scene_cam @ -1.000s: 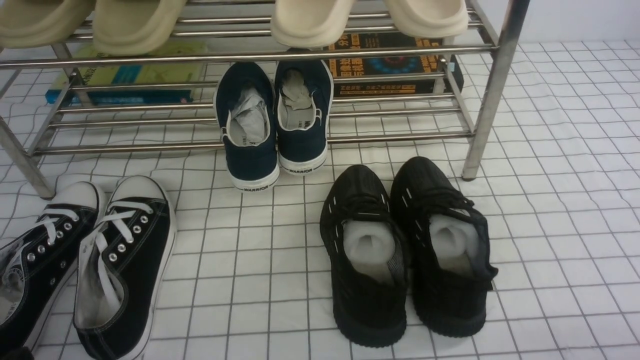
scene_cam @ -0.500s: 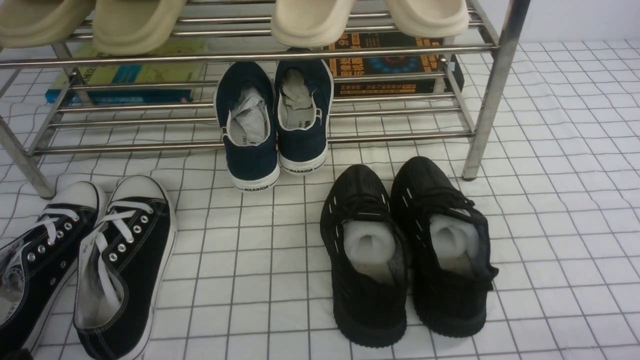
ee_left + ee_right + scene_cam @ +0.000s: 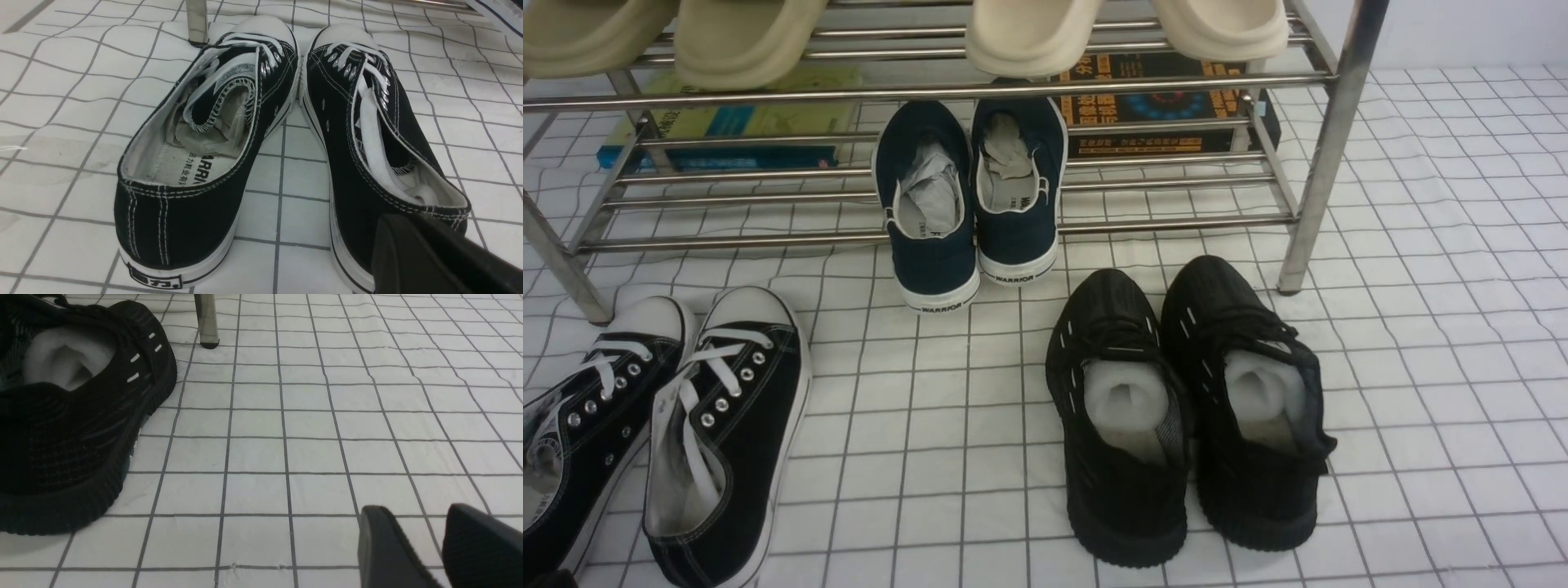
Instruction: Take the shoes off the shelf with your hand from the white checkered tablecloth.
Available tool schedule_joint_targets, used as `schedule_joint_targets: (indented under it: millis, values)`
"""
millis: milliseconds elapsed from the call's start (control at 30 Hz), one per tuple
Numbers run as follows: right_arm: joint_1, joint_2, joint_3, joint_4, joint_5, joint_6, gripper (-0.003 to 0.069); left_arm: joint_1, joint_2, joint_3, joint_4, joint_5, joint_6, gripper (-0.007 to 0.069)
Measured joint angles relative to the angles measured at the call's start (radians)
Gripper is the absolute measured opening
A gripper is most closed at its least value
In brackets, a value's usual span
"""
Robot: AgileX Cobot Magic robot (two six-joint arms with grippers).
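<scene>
The white checkered tablecloth (image 3: 980, 425) covered the counter, slightly wrinkled, reaching a pale wall behind. The shelf (image 3: 1327, 147) stood on it, beige slippers (image 3: 1029, 33) on an upper tier, navy slip-ons (image 3: 972, 204) half on the lowest bars, books (image 3: 1160, 106) behind. The shoes (image 3: 662, 425) lay off the shelf at front left, one cropped by the frame edge; all-black sneakers (image 3: 1184, 408) lay right. The left gripper (image 3: 441, 257) showed one dark finger only; its jaws were nearly closed. The right gripper (image 3: 443, 547) had jaws slightly spread, holding nothing.
</scene>
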Motion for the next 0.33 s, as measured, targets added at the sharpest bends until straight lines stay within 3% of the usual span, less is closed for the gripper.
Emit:
schedule_joint_targets:
  millis: [333]
  values:
    - [0.000, 0.000, 0.000, 0.000, 0.000, 0.000, 0.0239, 0.000, 0.000, 0.000, 0.001, 0.000, 0.000, 0.0059]
